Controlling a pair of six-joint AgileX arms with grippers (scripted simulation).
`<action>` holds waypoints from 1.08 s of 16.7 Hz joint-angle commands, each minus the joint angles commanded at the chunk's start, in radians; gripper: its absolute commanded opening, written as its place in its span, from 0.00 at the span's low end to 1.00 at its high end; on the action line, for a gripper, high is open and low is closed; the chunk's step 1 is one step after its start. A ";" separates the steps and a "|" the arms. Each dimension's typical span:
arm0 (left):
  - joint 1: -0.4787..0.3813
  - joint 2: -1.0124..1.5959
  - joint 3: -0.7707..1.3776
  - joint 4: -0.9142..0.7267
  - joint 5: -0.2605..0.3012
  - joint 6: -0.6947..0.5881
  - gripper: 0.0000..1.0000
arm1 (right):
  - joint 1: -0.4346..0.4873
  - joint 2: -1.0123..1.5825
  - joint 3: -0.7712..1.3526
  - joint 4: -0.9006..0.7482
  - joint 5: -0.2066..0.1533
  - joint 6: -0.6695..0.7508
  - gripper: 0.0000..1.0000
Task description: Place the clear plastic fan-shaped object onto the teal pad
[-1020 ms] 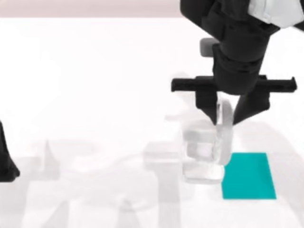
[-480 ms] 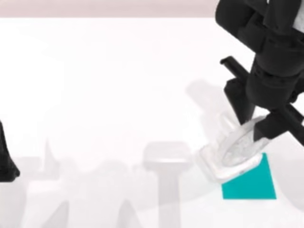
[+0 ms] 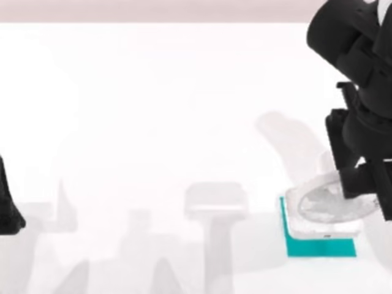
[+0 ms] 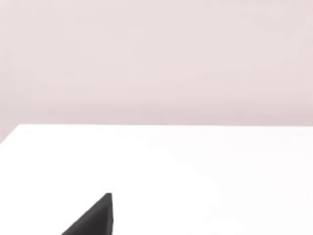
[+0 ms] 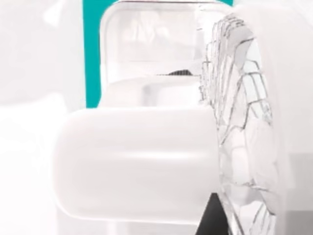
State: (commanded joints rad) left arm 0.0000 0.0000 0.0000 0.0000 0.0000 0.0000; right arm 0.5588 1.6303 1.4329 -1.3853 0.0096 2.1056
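The clear plastic fan-shaped object (image 3: 321,211) lies over the teal pad (image 3: 318,248) at the front right of the table. Its squarish base covers most of the pad, so only a left strip and the front edge of teal show. My right gripper (image 3: 366,196) comes in from the right and is shut on the fan's ringed grille. In the right wrist view the fan (image 5: 137,161) fills the picture, with one dark fingertip (image 5: 212,223) against the grille and a band of the pad (image 5: 91,54) behind the base. My left arm (image 3: 7,211) stays parked at the left edge.
The white table (image 3: 153,110) carries only faint grey shadows across its front half. Its far edge meets a pale pink wall. The left wrist view shows bare tabletop (image 4: 195,171) and that wall.
My right gripper has carried the fan rightward and toward the front, turning as it went. The fan went from beside the pad to lying over it. The left arm has not moved.
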 joint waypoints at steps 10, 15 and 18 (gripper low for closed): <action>0.000 0.000 0.000 0.000 0.000 0.000 1.00 | -0.004 0.006 -0.085 0.094 0.000 0.003 0.00; 0.000 0.000 0.000 0.000 0.000 0.000 1.00 | -0.006 0.011 -0.127 0.138 0.000 0.002 0.00; 0.000 0.000 0.000 0.000 0.000 0.000 1.00 | -0.006 0.011 -0.127 0.138 0.000 0.002 0.15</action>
State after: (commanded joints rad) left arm 0.0000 0.0000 0.0000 0.0000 0.0000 0.0000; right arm 0.5531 1.6416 1.3063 -1.2476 0.0097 2.1072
